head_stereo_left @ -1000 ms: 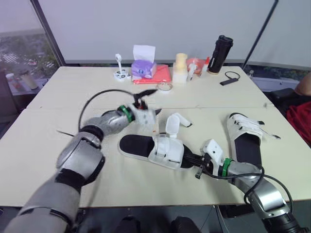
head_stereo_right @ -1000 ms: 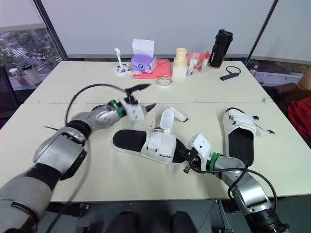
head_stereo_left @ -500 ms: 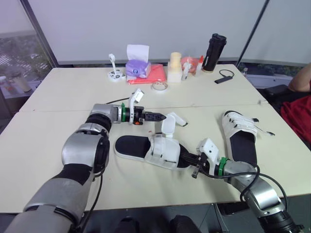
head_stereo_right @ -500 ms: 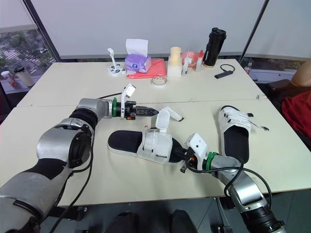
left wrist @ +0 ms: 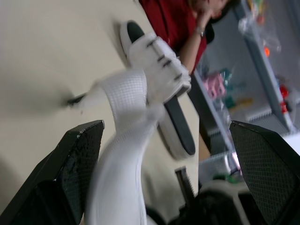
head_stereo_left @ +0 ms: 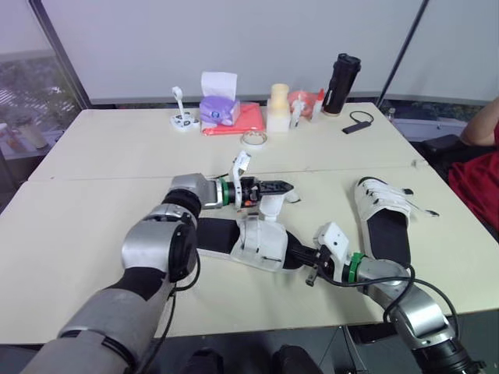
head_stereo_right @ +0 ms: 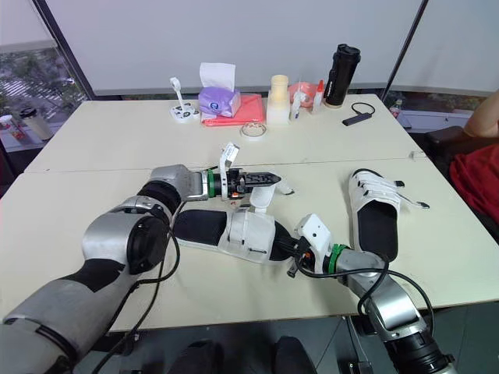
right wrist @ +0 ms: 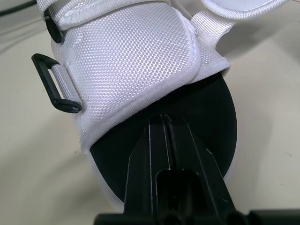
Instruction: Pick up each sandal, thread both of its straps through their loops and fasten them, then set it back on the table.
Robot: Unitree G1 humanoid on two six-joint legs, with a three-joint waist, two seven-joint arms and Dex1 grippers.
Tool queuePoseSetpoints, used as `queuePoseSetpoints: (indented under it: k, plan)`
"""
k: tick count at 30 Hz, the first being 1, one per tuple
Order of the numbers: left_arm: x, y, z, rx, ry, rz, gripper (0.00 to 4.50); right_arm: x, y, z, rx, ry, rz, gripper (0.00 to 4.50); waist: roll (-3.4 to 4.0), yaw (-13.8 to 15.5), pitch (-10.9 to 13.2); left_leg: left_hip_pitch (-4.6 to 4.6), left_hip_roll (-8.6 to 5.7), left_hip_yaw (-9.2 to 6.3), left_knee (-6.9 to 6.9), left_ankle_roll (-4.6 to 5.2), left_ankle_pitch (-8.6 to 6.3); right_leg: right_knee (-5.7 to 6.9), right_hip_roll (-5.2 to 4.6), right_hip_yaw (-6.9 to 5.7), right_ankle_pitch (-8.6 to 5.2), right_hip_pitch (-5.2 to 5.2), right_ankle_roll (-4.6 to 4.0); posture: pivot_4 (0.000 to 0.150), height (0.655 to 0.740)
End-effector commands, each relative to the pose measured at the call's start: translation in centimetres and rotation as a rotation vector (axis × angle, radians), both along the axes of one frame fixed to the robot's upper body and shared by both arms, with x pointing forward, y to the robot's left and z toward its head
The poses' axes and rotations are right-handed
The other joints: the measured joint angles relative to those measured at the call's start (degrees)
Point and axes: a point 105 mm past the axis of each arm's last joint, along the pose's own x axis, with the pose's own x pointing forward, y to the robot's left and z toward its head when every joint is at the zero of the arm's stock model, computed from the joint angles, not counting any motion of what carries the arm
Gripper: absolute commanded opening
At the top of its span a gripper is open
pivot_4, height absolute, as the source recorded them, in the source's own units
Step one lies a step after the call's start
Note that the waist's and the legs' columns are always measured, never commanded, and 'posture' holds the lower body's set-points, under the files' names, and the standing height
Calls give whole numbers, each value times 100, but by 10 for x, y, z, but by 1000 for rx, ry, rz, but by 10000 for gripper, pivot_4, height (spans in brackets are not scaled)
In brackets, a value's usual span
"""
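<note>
A white sandal with a black sole [head_stereo_left: 253,243] lies at the table's front middle, one strap [head_stereo_left: 273,204] standing up loose. My left gripper [head_stereo_left: 282,187] is open, and the loose strap [left wrist: 123,140] runs between its fingers [left wrist: 77,164]. My right gripper [head_stereo_left: 306,259] is shut on the edge of this sandal's black sole [right wrist: 206,122], near the white upper [right wrist: 136,61] and a black loop [right wrist: 54,84]. A second white sandal [head_stereo_left: 386,222] lies flat on the right side of the table, apart from both grippers.
Along the table's far edge stand a purple tissue box [head_stereo_left: 218,109], a red cloth [head_stereo_left: 245,121], a tape roll [head_stereo_left: 253,139], a cream cup [head_stereo_left: 277,107] and a black bottle [head_stereo_left: 339,74]. A person in red [head_stereo_left: 483,171] sits at the right.
My left gripper has moved a short way to the sandal's upright strap, which now sits between its fingers. The right gripper has kept its hold on the sole. The camera has shifted.
</note>
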Motion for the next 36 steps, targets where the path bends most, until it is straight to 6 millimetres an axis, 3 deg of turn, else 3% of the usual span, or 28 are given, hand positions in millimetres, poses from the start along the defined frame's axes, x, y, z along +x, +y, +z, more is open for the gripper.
queuePoseSetpoints:
  k: [1,10,13,19,20,26,30,34,36]
  plan:
    - [11,-5,20,-110,-14,91,44058,-3,-6,-22,-45,72,-49,0,0,3,0,0,0,0,0,0,0,0,0,0,0,0,0,1500,7400]
    - [19,-18,22,-130,-17,183,44058,-3,-3,-23,-44,65,-62,0,0,-3,0,3,0,1,0,-1,0,0,0,0,1,1,0,1500,7400]
    - [23,-18,25,-130,-39,216,35538,-3,-3,-23,-44,62,-67,0,0,-1,0,3,0,2,0,-1,0,0,0,1,1,1,0,1500,7400]
    - [21,-17,33,-126,-84,173,4108,-2,-2,-25,-42,62,-67,0,0,-1,0,3,-1,3,-1,-1,0,0,0,0,1,1,0,1500,7400]
    - [21,-16,34,-123,-89,170,482,-2,-2,-25,-42,63,-65,0,0,-2,0,3,-1,3,-1,-1,0,0,0,0,1,1,0,1500,7400]
    - [23,-13,35,-54,-195,165,482,-2,0,-25,-41,62,-58,0,0,0,0,3,-1,2,-1,-1,0,0,1,0,1,2,0,1500,7400]
    - [31,-12,70,75,-661,194,482,-4,-1,-28,-43,67,-58,0,0,7,0,3,-1,3,-1,-1,0,-1,0,1,1,0,0,1500,7400]
    - [22,-19,76,160,-899,100,482,-5,-2,-29,-45,69,-58,0,0,24,1,2,-2,6,-3,-4,1,-2,-2,3,1,1,-1,1500,7400]
    - [20,-20,75,183,-935,81,482,-5,-3,-29,-45,70,-58,0,0,24,1,2,-2,6,-3,-4,1,-3,-2,3,1,1,-1,1500,7400]
